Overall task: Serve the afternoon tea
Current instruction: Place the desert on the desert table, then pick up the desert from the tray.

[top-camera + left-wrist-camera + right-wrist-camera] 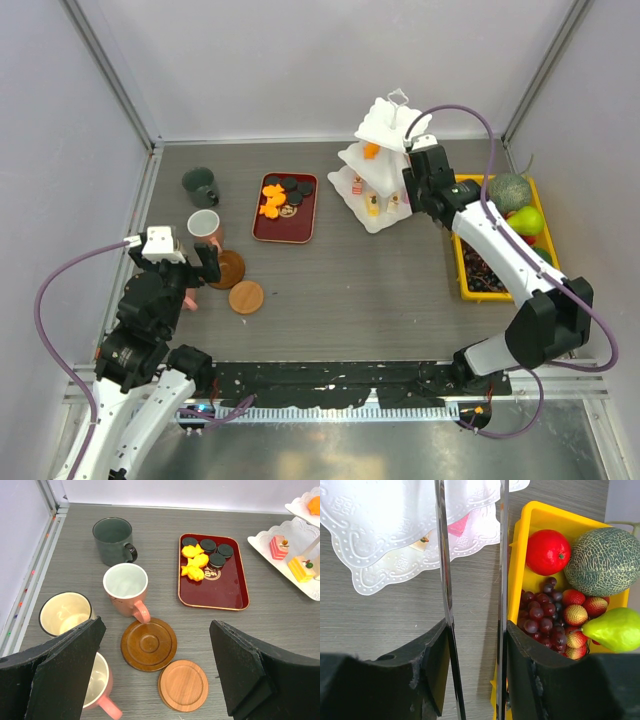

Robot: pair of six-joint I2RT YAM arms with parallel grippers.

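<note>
White three-tier stand is standing on the counter just ahead and left of the right end effector, which is clamping metal tongs whose long blades are pointing forward over its tiers, while the left end effector, fingers wide apart, is hovering well apart over the mugs.

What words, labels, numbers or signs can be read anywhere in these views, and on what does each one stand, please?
No text can be read in any view.
Dark red tray: a gold emblem in its middle, partly covered by the sweets, is too small to read.
White three-tier stand: embossed square marks along the rims are not legible as characters.
</note>
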